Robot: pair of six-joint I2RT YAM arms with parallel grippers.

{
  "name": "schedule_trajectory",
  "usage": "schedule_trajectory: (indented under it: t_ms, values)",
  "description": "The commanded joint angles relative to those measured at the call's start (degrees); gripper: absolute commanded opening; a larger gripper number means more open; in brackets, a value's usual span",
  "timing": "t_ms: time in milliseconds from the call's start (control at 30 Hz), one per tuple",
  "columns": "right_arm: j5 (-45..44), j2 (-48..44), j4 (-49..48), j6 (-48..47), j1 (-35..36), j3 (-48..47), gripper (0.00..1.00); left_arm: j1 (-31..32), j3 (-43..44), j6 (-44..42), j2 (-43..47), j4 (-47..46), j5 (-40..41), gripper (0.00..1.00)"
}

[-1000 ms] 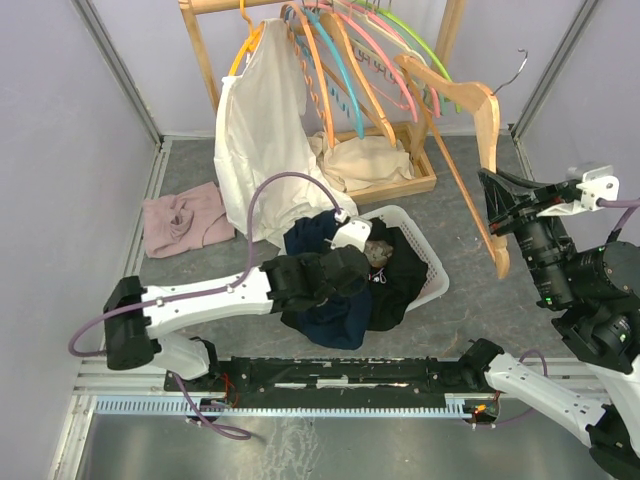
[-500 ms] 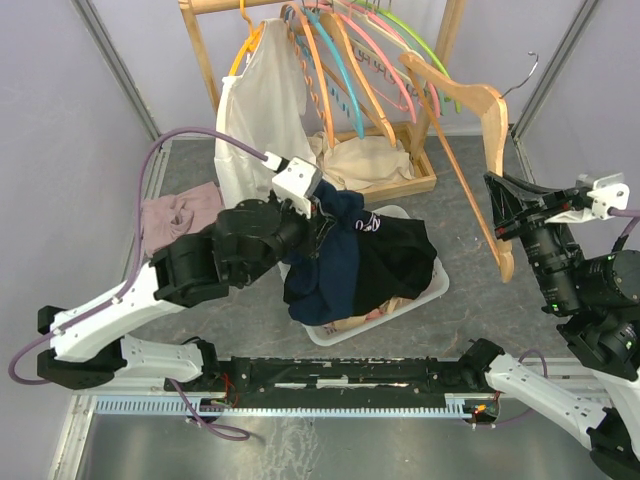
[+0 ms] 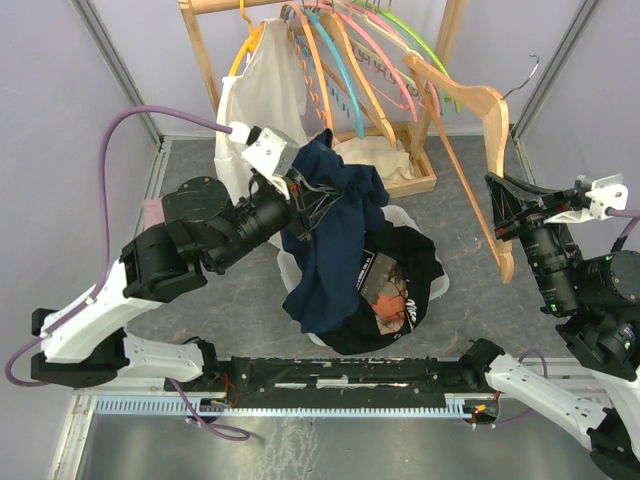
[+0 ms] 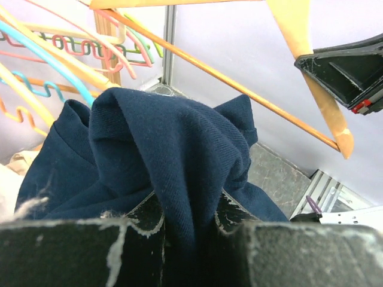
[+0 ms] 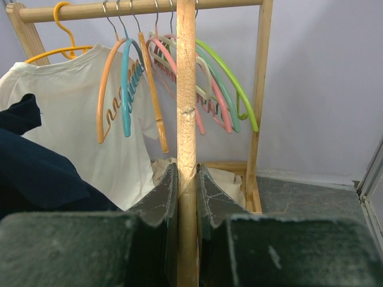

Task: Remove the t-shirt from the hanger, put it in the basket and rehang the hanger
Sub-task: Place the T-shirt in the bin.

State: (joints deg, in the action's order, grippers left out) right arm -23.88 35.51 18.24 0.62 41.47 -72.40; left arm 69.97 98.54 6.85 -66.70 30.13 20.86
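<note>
The left gripper [image 3: 300,200] is seen raised near the middle of the top view, at 6 o'clock from the rack [image 3: 200,50]. Its jaws are clamped on a fold of the navy t-shirt [image 3: 335,230]. In the left wrist view the gripper [image 4: 188,209] is seen with the cloth [image 4: 179,137] pinched between both fingers.

The t-shirt is held in the air, off the hanger [image 3: 485,110] and apart from it. It hangs down toward 6 o'clock, and its lower end is draped over the dark clothes [image 3: 400,290] in the white basket [image 3: 441,283].

The wooden hanger is held bare at 2 o'clock, tilted, with its hook up. It is gripped on its lower arm by the right gripper [image 3: 505,225]. In the right wrist view the jaws [image 5: 187,191] are closed tight on the wooden bar [image 5: 186,89].

At 12 o'clock, coloured hangers [image 3: 350,60] and a white shirt [image 3: 265,90] are hung on the rack. A cream cloth [image 3: 395,160] is piled on the rack's base. A pink cloth [image 3: 152,212] lies at 9 o'clock, partly hidden by the left arm.
</note>
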Motion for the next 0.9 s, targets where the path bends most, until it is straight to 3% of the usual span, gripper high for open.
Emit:
schedule_trajectory:
  t_ms: [0,533,867]
  values:
    - [-1.3,-0.8,-3.1,-0.9,0.0,-0.1,0.02,0.0,1.5,0.0,-2.7,-3.1,-3.2,0.03]
    - [-1.2,-0.4,-3.7,-0.6,0.0,0.2,0.02,-0.1,-17.3,8.5,-0.8,-8.8,1.4,0.03]
    - [-1.2,0.2,-3.8,-0.4,0.0,0.5,0.02,-7.8,-30.7,16.5,-5.3,-19.5,-12.0,0.03]
